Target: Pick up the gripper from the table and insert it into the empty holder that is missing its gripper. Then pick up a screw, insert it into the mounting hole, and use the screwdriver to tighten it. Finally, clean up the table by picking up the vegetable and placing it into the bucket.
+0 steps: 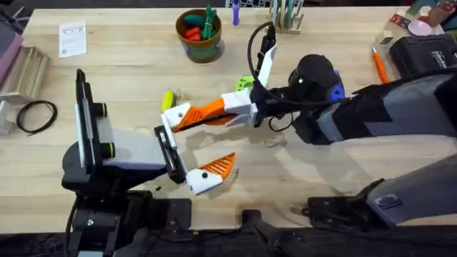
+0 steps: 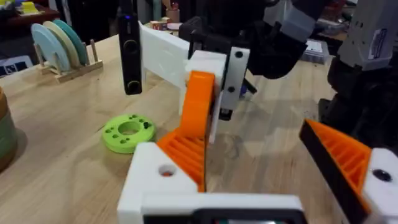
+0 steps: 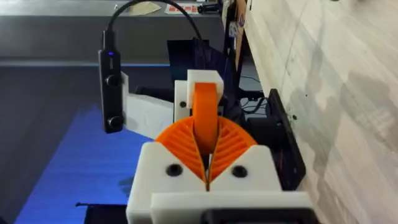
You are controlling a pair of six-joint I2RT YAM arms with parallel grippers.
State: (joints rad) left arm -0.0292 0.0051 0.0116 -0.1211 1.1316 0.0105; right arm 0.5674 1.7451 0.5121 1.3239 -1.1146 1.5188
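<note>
Reaching across from your right, the right tool (image 1: 232, 107) is clamped shut on the gripper (image 1: 207, 111), gripping the orange wedge by its rear end. Start at the left: the left tool (image 1: 194, 146) stands wide open and grips nothing. One of its fingers carries a ribbed orange tip. The other is the holder (image 1: 176, 116), the bare white base on its far side.

The gripper's long axis runs level over the worktop (image 1: 128, 71), pointing straight out from the right tool's fingers toward the holder. Its free end meets that white base. Whether it is fully seated or only touching cannot be told from these views. In the right wrist view the wedge lines up dead ahead of the closed pads, with the white base directly beyond it.

The coming move looks like a short push along that same axis, away from the right tool. You have little side room: the left tool's ribbed finger sits near on one side, and the vegetable (image 1: 168, 98) lies just beyond the holder on the other. A flat green disc (image 1: 245, 83) rests just past the right tool's wrist. The bucket (image 1: 202, 48), well beyond both tools, already has red and green toys in it. The screw and cleanup steps are judged not yet begun.
</note>
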